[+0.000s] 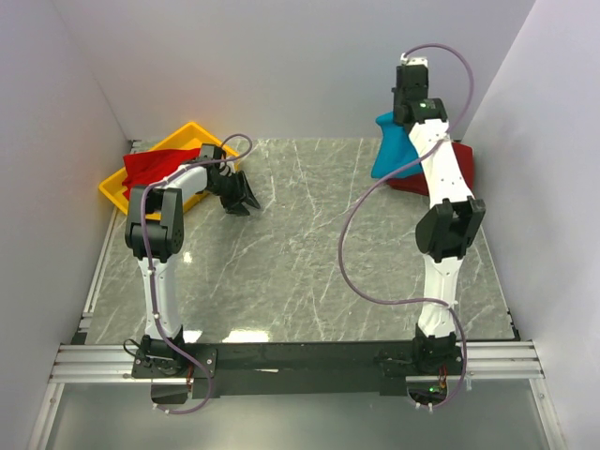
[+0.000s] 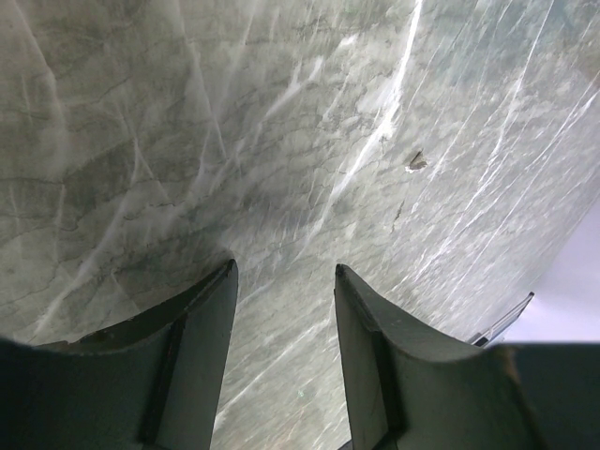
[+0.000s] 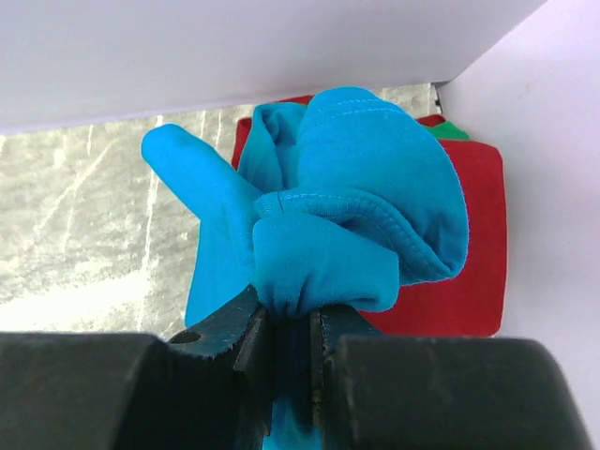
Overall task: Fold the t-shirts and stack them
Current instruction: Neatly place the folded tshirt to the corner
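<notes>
My right gripper (image 1: 401, 120) is shut on a bunch of the teal-blue t-shirt (image 3: 328, 216) and holds it up at the far right; the cloth hangs below it in the top view (image 1: 392, 152). Under it lies a folded red t-shirt (image 3: 469, 253), also in the top view (image 1: 461, 161), with a green t-shirt's corner (image 3: 450, 131) showing beneath. Another red t-shirt (image 1: 155, 167) lies crumpled in the yellow tray (image 1: 192, 131). My left gripper (image 1: 242, 199) is open and empty just above the marble table (image 2: 281, 141), right of the tray.
White walls enclose the table on the left, back and right. The right wall stands close beside the shirt pile. The metal frame rail (image 1: 300, 361) runs along the near edge.
</notes>
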Action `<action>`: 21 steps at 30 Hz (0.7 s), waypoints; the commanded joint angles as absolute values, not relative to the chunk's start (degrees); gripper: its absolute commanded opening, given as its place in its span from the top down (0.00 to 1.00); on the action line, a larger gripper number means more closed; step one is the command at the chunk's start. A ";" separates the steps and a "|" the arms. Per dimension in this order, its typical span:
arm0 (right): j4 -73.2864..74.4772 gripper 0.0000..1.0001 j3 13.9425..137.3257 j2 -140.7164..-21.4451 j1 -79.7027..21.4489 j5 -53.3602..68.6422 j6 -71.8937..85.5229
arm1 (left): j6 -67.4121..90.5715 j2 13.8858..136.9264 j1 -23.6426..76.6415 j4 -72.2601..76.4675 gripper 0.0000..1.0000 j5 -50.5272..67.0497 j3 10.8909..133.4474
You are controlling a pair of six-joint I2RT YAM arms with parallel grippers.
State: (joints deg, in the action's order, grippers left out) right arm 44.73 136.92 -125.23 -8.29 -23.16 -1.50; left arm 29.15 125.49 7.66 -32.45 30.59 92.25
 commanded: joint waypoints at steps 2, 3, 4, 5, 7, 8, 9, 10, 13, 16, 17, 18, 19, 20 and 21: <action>41.13 1.00 138.60 -118.04 -5.63 -18.29 -0.09 | 27.16 124.54 7.47 -32.96 0.48 29.00 90.88; 41.13 1.00 138.69 -117.78 -5.19 -17.59 -0.09 | 27.16 124.54 7.47 -32.96 0.48 29.00 90.79; 41.13 1.00 138.60 -117.60 -4.75 -16.71 1.48 | 27.16 124.54 7.47 -32.87 0.48 28.92 90.62; 41.22 1.00 138.60 -117.16 -3.96 -16.00 2.19 | 27.16 124.45 7.47 -32.78 0.48 28.92 90.35; 41.22 1.00 138.17 -116.72 -3.08 -13.81 2.72 | 27.16 124.45 7.47 -32.78 0.48 28.92 90.18; 41.05 1.00 137.82 -116.11 -2.38 -13.10 3.07 | 27.16 124.37 7.47 -32.78 0.48 28.83 90.09; 40.78 1.00 136.94 -115.84 -1.94 -11.96 3.25 | 27.16 124.45 7.47 -32.87 0.48 28.83 90.00; 40.78 1.00 136.59 -115.67 -1.59 -11.34 3.51 | 27.16 124.28 7.47 -32.87 0.48 28.74 89.91; 41.31 1.00 135.79 -115.58 -0.27 -8.97 4.48 | 27.16 124.28 7.47 -32.87 0.48 28.65 89.74; 41.92 1.00 134.83 -116.01 -0.26 -8.09 4.83 | 27.07 124.36 7.47 -32.96 0.48 28.74 89.74; 42.01 1.00 134.22 -116.19 1.13 -8.09 4.66 | 27.07 124.54 7.47 -33.05 0.48 28.74 89.74; 41.92 1.00 133.86 -116.28 1.49 -8.17 4.57 | 27.07 124.45 7.47 -33.05 0.48 28.74 89.74; 42.01 1.00 133.51 -116.45 1.67 -8.17 4.48 | 27.07 124.54 7.47 -33.22 0.48 28.74 89.82; 41.75 1.00 132.90 -116.54 1.84 -8.17 4.48 | 27.07 124.45 7.47 -33.22 0.48 28.74 89.91; 41.66 1.00 132.54 -116.63 2.11 -8.17 4.57 | 27.07 124.45 7.47 -33.31 0.48 28.74 89.83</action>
